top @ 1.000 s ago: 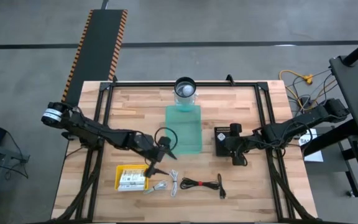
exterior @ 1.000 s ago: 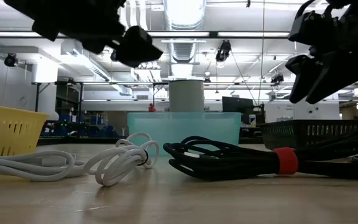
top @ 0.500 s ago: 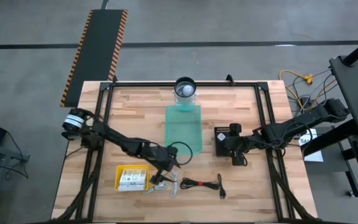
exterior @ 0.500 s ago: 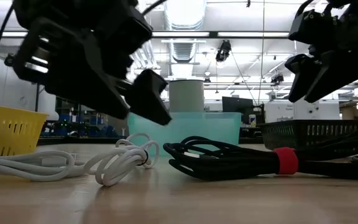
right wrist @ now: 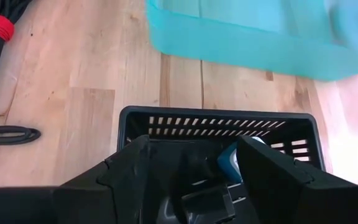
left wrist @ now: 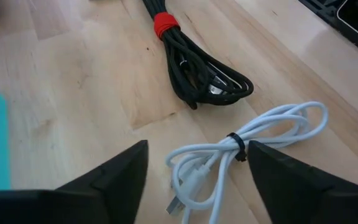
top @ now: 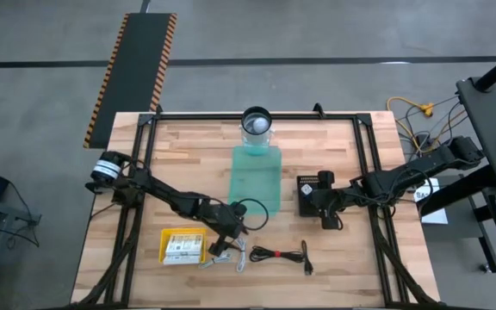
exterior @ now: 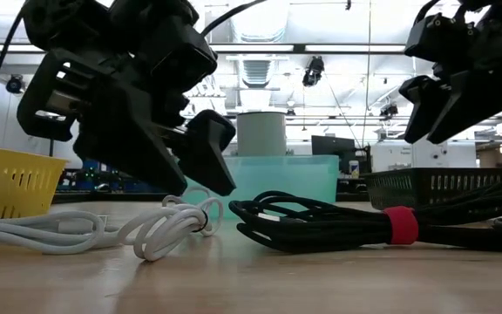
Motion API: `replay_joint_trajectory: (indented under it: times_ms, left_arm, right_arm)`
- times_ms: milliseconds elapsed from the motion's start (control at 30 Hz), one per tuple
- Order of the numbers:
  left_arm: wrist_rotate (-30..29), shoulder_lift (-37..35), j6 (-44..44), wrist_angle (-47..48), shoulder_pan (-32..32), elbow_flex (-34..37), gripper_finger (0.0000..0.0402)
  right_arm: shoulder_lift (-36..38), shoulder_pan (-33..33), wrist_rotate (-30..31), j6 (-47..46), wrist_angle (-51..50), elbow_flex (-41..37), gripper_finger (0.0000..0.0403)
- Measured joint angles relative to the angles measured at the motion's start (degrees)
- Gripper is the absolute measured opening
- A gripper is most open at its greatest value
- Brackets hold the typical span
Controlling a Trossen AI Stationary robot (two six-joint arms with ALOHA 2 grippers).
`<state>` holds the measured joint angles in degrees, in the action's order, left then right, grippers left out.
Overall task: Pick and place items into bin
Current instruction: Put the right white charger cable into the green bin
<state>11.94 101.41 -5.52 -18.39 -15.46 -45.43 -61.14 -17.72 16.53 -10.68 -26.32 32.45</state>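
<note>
Left end effector (left wrist: pixel 194 180) hovers spread over the white cable (left wrist: pixel 241 149). Right end effector (right wrist: pixel 191 177), fingers apart, sits over the black basket (right wrist: pixel 219 118)

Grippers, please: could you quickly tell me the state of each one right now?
Left gripper: open, empty, over the white cable.
Right gripper: open, empty, above the black basket.

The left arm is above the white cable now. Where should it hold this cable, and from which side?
Best at the black tie around the middle of the white cable, coming straight down: there the loops are bundled narrow, so the open left gripper can probably straddle them all.
</note>
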Motion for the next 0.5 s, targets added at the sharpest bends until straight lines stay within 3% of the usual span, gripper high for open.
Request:
replay_joint_trajectory:
  times_ms: [233,500]
  left_arm:
    - [0.0,0.0,0.3,0.6,0.0,0.0,0.0182]
    - [-0.4,-0.1,0.7,7.8,0.0,-2.8,0.0147]
  right_arm:
    - [0.0,0.0,0.0,0.6,0.0,0.0,0.0224]
    - [0.0,0.0,0.0,0.8,0.0,0.0,0.0224]
